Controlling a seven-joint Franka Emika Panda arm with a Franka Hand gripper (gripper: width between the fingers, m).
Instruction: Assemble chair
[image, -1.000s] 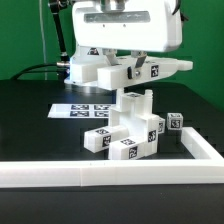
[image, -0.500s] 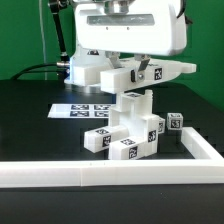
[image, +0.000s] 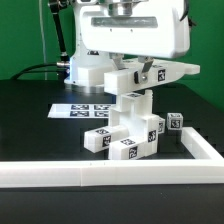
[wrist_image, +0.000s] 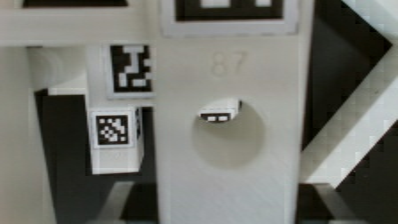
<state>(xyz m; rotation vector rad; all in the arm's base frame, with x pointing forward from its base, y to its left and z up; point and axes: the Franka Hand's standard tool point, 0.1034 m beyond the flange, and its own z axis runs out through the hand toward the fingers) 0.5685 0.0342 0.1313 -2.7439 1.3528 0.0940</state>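
My gripper (image: 137, 65) hangs over the middle of the table and is shut on a flat white chair panel (image: 140, 73) with black-and-white tags, held level just above the chair assembly (image: 124, 132). The assembly is a blocky white stack of tagged pieces with an upright post right under the held panel. In the wrist view the held panel (wrist_image: 231, 140) fills the middle as a broad white strip with a small tag and a round hole. Tagged assembly pieces (wrist_image: 125, 70) show beside it. My fingertips are visible at the bottom there.
The marker board (image: 82, 110) lies flat behind the assembly on the exterior view's left. A small tagged white cube (image: 176, 122) sits to the assembly's right. The long white border frame (image: 100, 176) runs along the front and up the right side.
The held panel has shifted slightly toward the exterior view's right over the post. The assembly and cube have not moved.
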